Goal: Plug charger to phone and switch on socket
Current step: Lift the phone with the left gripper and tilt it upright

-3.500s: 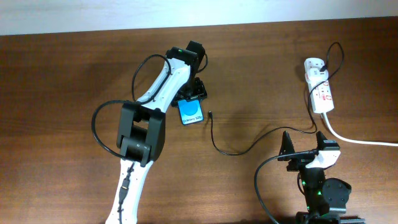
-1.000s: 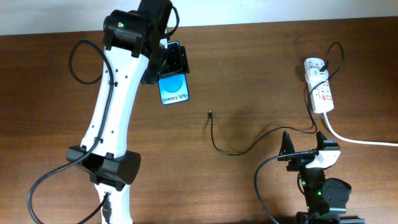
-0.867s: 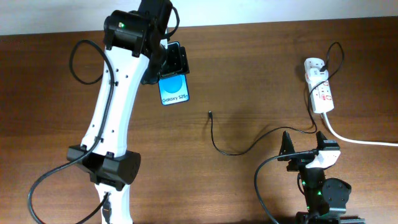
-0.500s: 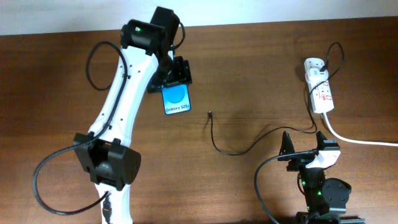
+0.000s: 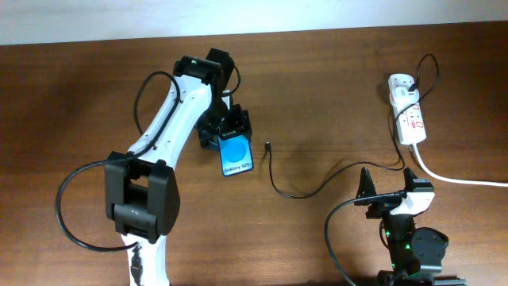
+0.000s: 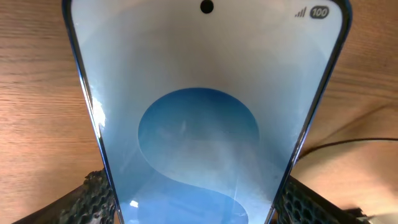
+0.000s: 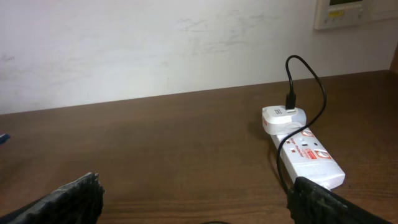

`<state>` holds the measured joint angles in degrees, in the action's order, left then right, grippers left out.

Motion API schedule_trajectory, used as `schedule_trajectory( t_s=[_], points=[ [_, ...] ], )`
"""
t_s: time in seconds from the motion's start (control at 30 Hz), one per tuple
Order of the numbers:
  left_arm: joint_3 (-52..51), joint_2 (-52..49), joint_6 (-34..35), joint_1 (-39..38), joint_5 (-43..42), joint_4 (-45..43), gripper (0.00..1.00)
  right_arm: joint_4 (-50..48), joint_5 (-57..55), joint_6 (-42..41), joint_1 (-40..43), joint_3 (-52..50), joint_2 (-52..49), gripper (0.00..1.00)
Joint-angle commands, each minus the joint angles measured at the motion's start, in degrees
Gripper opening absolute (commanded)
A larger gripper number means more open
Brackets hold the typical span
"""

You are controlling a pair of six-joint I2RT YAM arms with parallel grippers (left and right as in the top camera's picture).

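Your left gripper [image 5: 232, 137] is clamped on the flat glossy phone [image 5: 236, 156], which has a black frame, rounded corners and a blue screen with a darker oval. The black dimpled pads [image 6: 93, 200] press its two long edges. I can't tell whether the phone touches the matte brown wood-grain table [image 5: 79, 119].

The thin black charger cable [image 5: 272, 176] lies slack. Its tiny plug tip [image 5: 268, 146] is just to the right of the phone, apart from it. From there the cable curves across mid-table to the white adapter [image 5: 401, 83] at the far end of the socket.

The long white plastic socket strip [image 5: 408, 115] with red markings sits near the right edge, trailing a thick white cord [image 5: 460, 179].

Your right gripper [image 5: 388, 184] is held above the table near the front edge with its jaws spread wide and holds nothing. You have open wood on the left half and between the phone and the socket.
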<state>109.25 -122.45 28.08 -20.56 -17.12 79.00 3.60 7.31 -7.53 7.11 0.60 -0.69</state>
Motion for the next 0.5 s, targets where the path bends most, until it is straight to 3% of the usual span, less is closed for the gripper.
schedule_trajectory(
  t_s=[0.0,0.47],
  points=[
    [-0.11,1.40,-0.81,-1.07,-3.26,0.02,0.39,0.31,-0.33,-0.31,-0.35,-0.28,0.44,0.99],
    [-0.11,1.40,-1.42,-1.20,-3.06,1.86,0.39,0.31,-0.33,-0.28,-0.35,-0.28,0.44,0.99]
  ],
)
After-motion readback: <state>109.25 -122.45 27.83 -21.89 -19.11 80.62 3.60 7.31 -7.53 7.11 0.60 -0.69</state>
